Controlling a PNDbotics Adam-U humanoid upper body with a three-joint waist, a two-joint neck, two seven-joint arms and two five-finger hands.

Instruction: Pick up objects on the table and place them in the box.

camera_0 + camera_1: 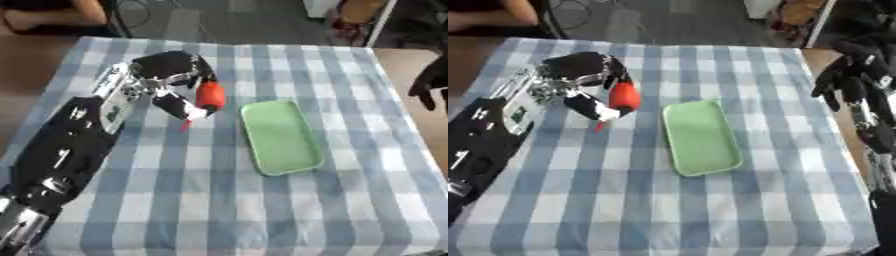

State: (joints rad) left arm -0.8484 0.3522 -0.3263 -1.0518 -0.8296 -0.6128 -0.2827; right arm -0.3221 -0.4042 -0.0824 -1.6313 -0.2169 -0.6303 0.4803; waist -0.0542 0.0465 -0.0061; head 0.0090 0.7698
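Left side: the robot's black and silver left arm (61, 150) enters from the lower left corner and runs up across the blue and white checked cloth (219, 200) that covers the surface. The left hand (171, 75) is over the upper left part of the cloth, with its fingers and thumb curled round a small red-orange rounded object (210, 95) — it looks like a toy vegetable or similar, but its exact kind cannot be made out. The object is upright, and a thin red tip shows below the hand. Whether that tip touches the cloth cannot be told.

Centre: a pale green shallow rectangular tray with rounded corners (280, 137) lies flat on the cloth, its long axis slightly askew. It sits just beside the held object, on that object's right, and the two are not touching. Nothing shows inside the tray.

Right side: the robot's right hand (850, 75) — black, fingers hanging down in a relaxed manner — is at the right edge of the surface, well apart from the tray and holding nothing. Its forearm runs down the right border of the right eye view.
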